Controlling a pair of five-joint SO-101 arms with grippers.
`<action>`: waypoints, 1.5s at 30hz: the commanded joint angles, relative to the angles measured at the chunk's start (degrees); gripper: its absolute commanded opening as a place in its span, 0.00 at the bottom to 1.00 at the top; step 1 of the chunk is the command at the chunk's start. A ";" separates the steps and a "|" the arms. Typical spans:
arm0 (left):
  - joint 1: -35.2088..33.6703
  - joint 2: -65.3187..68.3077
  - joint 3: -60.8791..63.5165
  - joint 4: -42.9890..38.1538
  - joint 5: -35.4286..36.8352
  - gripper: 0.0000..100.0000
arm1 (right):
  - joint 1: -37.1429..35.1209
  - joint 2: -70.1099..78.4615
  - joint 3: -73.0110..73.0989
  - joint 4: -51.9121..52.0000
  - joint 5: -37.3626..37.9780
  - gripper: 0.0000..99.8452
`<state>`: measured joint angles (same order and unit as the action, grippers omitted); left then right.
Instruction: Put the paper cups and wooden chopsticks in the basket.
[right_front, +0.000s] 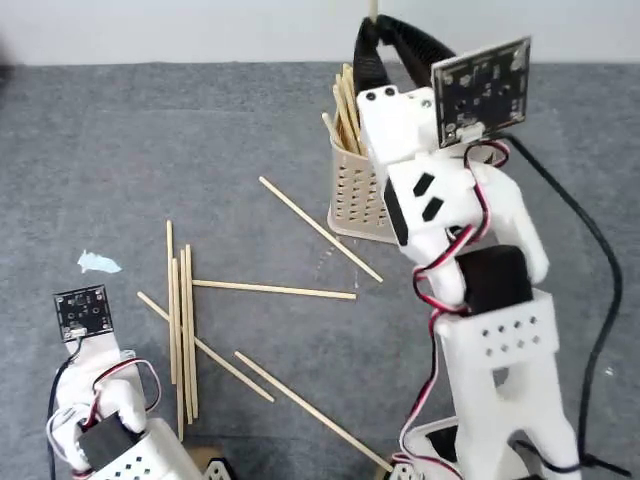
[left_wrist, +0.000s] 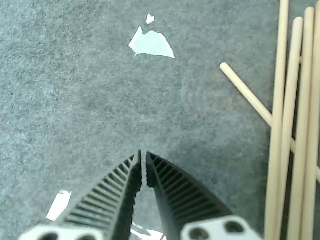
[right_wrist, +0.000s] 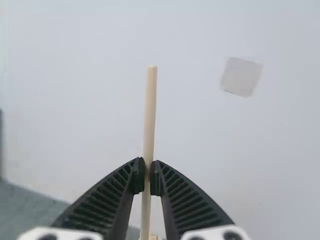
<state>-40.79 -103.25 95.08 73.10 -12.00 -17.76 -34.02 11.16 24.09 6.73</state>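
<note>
My right gripper (right_wrist: 146, 167) is shut on a wooden chopstick (right_wrist: 149, 120) that stands upright between its fingers against the white wall. In the high view the right arm (right_front: 450, 220) rises over the slotted cream basket (right_front: 358, 200), which holds several chopsticks (right_front: 347, 110). Several loose chopsticks lie on the grey mat: a bundle (right_front: 183, 320) at the left, one level (right_front: 272, 289), and slanted ones (right_front: 320, 228) (right_front: 310, 408). My left gripper (left_wrist: 143, 160) is shut on nothing just above the mat, beside the bundle (left_wrist: 295, 125).
A pale paper scrap (right_front: 98, 263) (left_wrist: 151, 43) lies on the mat ahead of the left gripper, with a smaller scrap (left_wrist: 58, 205) close by it. The left arm's base (right_front: 110, 430) sits at the front left. The right arm's black cable (right_front: 600, 300) runs along the right side.
</note>
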 joint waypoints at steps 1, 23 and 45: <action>0.00 -0.88 -0.31 -1.32 0.44 0.02 | 2.77 -1.10 8.62 -14.90 -0.26 0.01; 0.00 -0.88 -0.31 -1.32 0.44 0.02 | 4.00 -1.10 11.16 -4.62 -0.62 0.18; 0.00 -0.88 -0.31 -1.32 0.44 0.02 | -18.51 18.51 0.18 38.64 0.88 0.16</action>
<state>-40.88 -103.25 95.08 73.10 -12.00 -35.87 -19.60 15.91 62.24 6.73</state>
